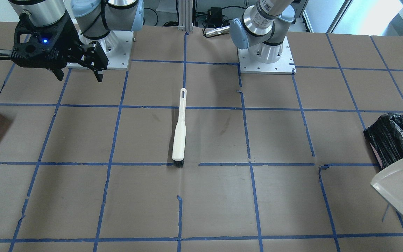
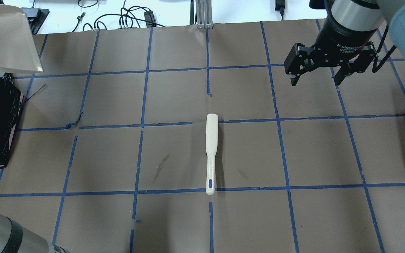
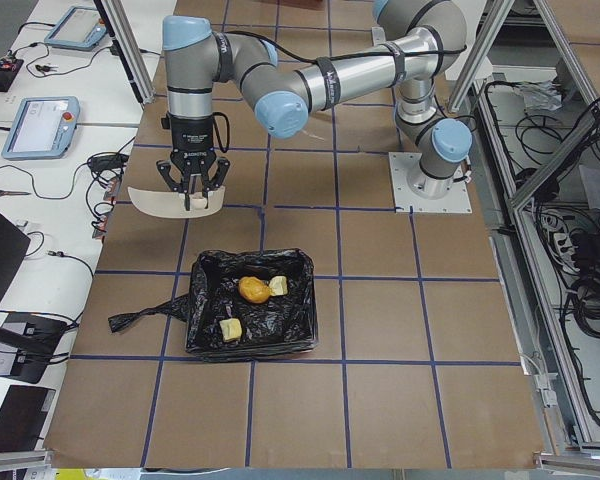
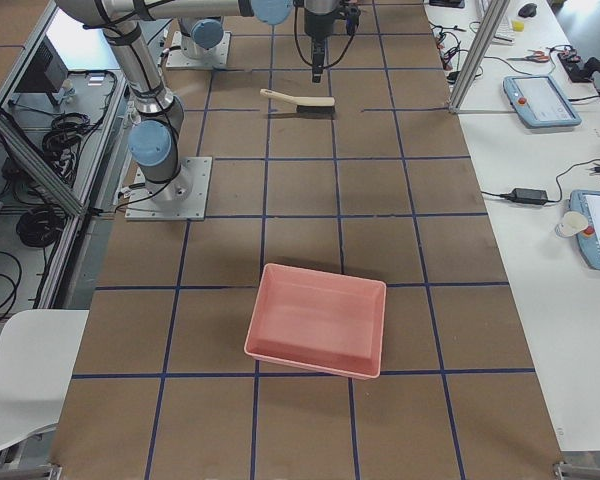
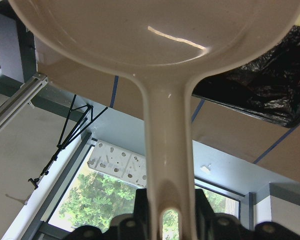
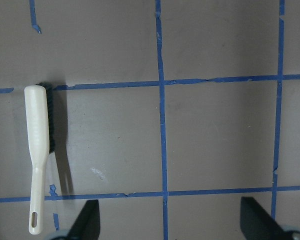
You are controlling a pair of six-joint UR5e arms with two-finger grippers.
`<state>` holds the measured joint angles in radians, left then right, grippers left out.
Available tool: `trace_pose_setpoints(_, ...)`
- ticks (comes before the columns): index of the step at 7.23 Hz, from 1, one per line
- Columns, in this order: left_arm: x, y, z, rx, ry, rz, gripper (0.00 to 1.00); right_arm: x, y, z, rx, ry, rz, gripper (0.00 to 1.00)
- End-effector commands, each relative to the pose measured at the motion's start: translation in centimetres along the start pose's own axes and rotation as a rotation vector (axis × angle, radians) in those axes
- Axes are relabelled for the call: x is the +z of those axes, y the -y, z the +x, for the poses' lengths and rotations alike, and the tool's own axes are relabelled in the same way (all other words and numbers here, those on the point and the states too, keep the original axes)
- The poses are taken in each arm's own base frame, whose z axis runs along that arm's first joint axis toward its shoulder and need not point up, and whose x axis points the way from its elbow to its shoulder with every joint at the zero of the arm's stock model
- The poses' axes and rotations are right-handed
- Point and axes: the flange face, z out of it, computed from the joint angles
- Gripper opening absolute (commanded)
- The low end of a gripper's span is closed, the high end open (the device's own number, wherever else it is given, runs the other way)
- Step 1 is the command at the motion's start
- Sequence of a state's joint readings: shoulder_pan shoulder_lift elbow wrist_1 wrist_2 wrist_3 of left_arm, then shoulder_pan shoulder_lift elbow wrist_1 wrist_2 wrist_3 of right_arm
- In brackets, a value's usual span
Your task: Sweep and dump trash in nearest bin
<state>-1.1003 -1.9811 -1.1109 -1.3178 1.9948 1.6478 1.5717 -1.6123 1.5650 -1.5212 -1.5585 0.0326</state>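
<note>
Three trash scraps, a tan lump (image 3: pixel 230 328), an orange-brown bread-like chunk (image 3: pixel 252 289) and a pale hollow piece (image 3: pixel 278 286), lie inside the black-bag-lined pink bin (image 3: pixel 198 300) at nine o'clock on the brown taped table (image 2: pixel 244 218). Left gripper (image 5: pixel 169 215) pinches the handle of the beige plastic dustpan (image 3: pixel 155 203) raised beside it, so dumping looks done. Right gripper (image 2: pixel 315 79) hovers spread at two o'clock, and the white bristle brush (image 2: pixel 211 147) lies at centre.

Cream brush (image 1: pixel 179 134) (black bristles (image 1: pixel 178 163)); black bin (image 3: pixel 202 300); brown table (image 1: pixel 278 133), blue-gridded.

A robotics lab is shown: two robot arms (image 3: pixel 350 75) are bolted on base plates (image 1: pixel 285 66) to a desk (image 1: pixel 82 136) gridded with blue tape (image 1: pixel 275 109); teach pendants (image 4: pixel 540 100) and cables (image 2: pixel 128 24) are laid alongside.
</note>
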Motion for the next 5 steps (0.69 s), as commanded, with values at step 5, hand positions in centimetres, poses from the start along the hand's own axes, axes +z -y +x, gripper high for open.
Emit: trace_pose_setpoints(5, 0.4, 13.7, 4.6, -0.295, -0.184, 0.225, 0.00, 0.3, -0.1, -0.2, -0.001, 0.000, -0.007, 1.00)
